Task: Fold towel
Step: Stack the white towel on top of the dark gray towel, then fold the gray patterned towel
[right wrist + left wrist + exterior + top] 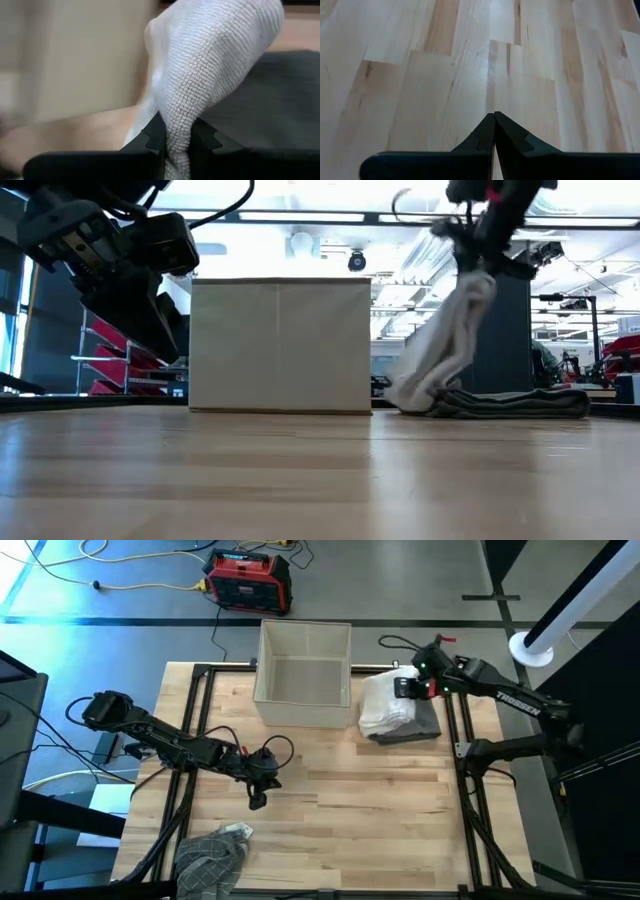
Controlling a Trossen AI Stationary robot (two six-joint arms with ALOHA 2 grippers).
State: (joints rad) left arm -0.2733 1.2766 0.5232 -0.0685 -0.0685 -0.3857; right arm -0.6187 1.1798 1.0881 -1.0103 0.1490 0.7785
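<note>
I have the right end effector (408, 686) pinched on the white towel (383, 705), lifting one edge while the rest trails down onto a grey towel (420, 726) lying flat on the counter (380, 810), just beside the beige bin (303, 675). The low view shows the white towel hanging from the grip with its lower part bunched on the grey one. I judge this the carry or lay-over step of a fold, nearly finished. Next I need to draw the held edge across and set it down squarely without dragging the grey towel. My left end effector (258, 798) waits closed over bare counter, near a crumpled patterned cloth (212, 852).
</note>
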